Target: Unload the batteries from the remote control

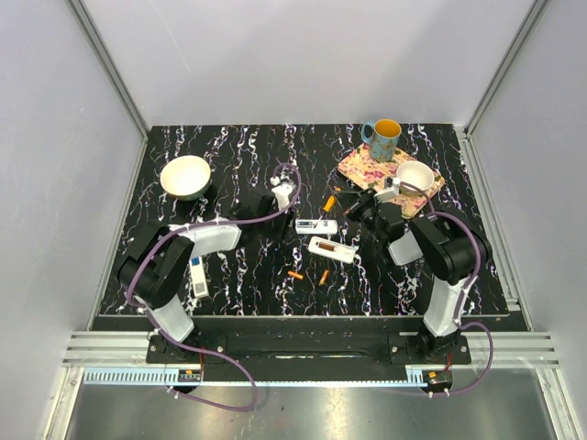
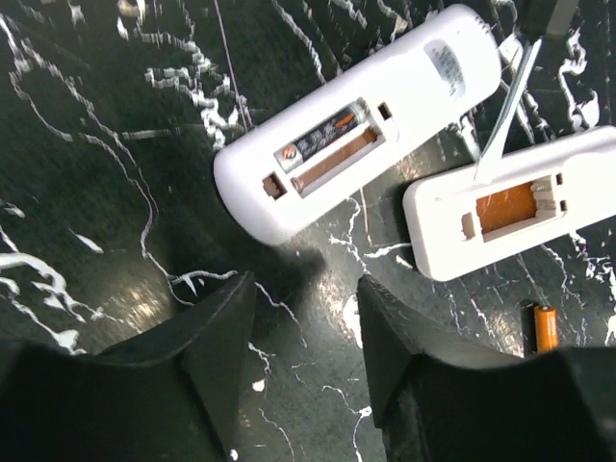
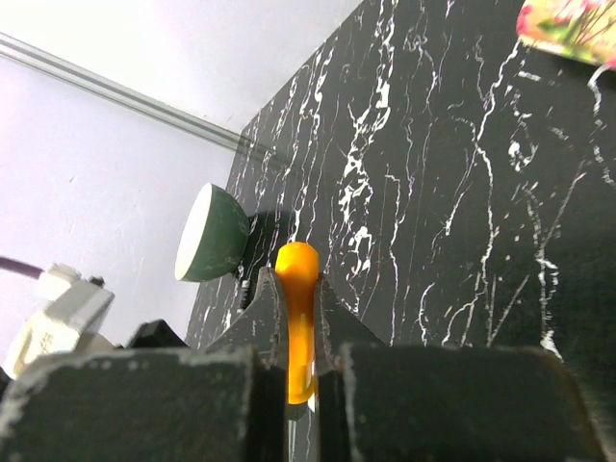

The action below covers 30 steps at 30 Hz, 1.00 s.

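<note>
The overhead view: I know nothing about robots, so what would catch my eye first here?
Two white remotes lie mid-table between the arms, battery bays open, with small orange batteries loose on the black marbled table nearby. The right arm's jaws are pinched shut on an orange stick. A blue mug and a flowered tray sit at the back right.

Left arm stretched forward toward the centre, wrist tipped down; left pincer (image 2: 306, 294) above the tabletop (image 2: 115, 192), fingers parted, gripping nothing. Right arm folded inward; right pincer (image 3: 296, 291) clamped on an orange-handled tool (image 3: 298, 337).
</note>
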### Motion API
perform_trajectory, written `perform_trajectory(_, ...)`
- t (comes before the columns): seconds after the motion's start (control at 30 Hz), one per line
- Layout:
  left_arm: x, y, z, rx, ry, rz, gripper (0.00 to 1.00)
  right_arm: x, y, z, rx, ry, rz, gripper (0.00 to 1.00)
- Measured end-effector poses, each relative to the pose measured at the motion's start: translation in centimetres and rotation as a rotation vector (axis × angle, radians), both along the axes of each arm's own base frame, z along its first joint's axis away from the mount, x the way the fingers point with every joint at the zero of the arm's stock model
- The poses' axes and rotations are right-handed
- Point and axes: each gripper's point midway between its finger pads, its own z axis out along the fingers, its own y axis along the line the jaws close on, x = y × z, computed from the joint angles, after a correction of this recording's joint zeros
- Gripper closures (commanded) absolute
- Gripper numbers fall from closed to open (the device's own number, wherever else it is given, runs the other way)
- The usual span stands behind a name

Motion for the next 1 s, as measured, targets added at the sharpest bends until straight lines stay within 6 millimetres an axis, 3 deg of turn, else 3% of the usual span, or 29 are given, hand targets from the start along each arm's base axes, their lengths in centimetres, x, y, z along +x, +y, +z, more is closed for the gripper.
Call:
perform_trajectory(0.07, 0.7, -0.4, 1.1, 0.006, -0.016, -0.015, 0.64, -0.3, -0.8, 0.6, -0.013, -0.019, -0.017, 1.00)
perform_trajectory(0.27, 4.0, -3.3, 5.1, -0.008, -0.118, -0.084, 0.80, -1.8, -2.5, 3.5, -0.072, -0.118, -0.055, 1.00)
perform_trajectory(0.4, 4.2, -6.3, 5.8, 0.003, -0.130, -0.174, 1.00, -2.8, -4.0, 6.8, -0.128, -0.209, -0.107, 1.00)
perform_trajectory(0.57, 2.6, -10.7, 3.6, 0.034, -0.092, -0.295, 1.00, -4.6, -6.9, 11.5, -0.223, -0.314, -0.217, 1.00)
perform_trajectory(0.73, 0.0, -11.7, -0.5, 0.092, -0.004, -0.357, 1.00, -6.2, -9.7, 15.0, -0.306, -0.383, -0.327, 1.00)
perform_trajectory(0.87, 0.3, -11.8, -1.4, 0.106, -0.001, -0.340, 1.00, -6.9, -11.0, 15.2, -0.364, -0.383, -0.371, 1.00)
perform_trajectory(1.0, 1.2, -11.8, -1.4, 0.119, -0.012, -0.298, 1.00, -6.9, -11.4, 13.5, -0.417, -0.340, -0.370, 1.00)
